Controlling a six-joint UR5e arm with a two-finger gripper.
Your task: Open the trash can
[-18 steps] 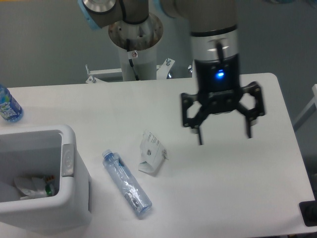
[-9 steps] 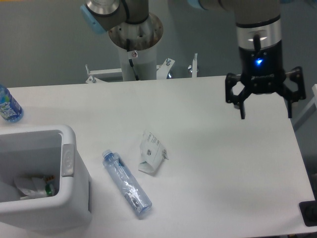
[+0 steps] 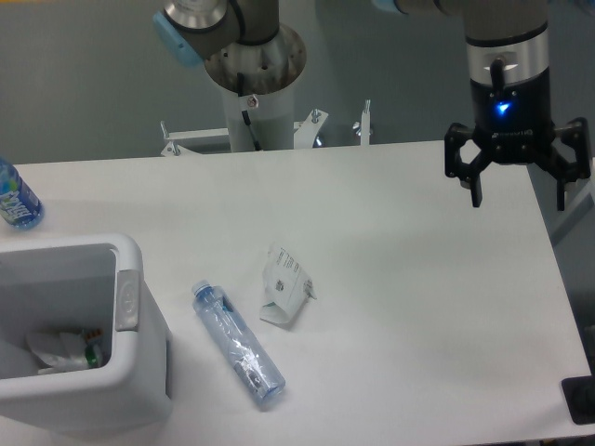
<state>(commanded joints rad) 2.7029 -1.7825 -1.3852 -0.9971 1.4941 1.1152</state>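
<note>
Your gripper (image 3: 519, 199) is hanging over the far right side of the table (image 3: 418, 307), up near the back edge, with its two fingers spread wide apart and nothing between them. The blue light on the wrist is glowing.

The trash can (image 3: 88, 372) you're after is sitting way over at the front left corner, well apart from the gripper. It's showing an open top: you're looking straight down into it and seeing crumpled paper and what looks like a bottle with a green cap inside. The grey button strip (image 3: 127, 300) is sitting on the right-hand rim. I can't make out the lid from this view.

Other stuff lying around: a clear plastic bottle (image 3: 238, 345) is lying on its side just beside the can's right wall, cap pointing toward the back left. A crumpled white paper packet (image 3: 284, 286) is sitting just beside that bottle on its right, not clearly touching it. A blue-labelled water bottle (image 3: 15, 197) is poking in at the left edge, behind the can. The arm's base column (image 3: 254, 84) is standing behind the table.
</note>
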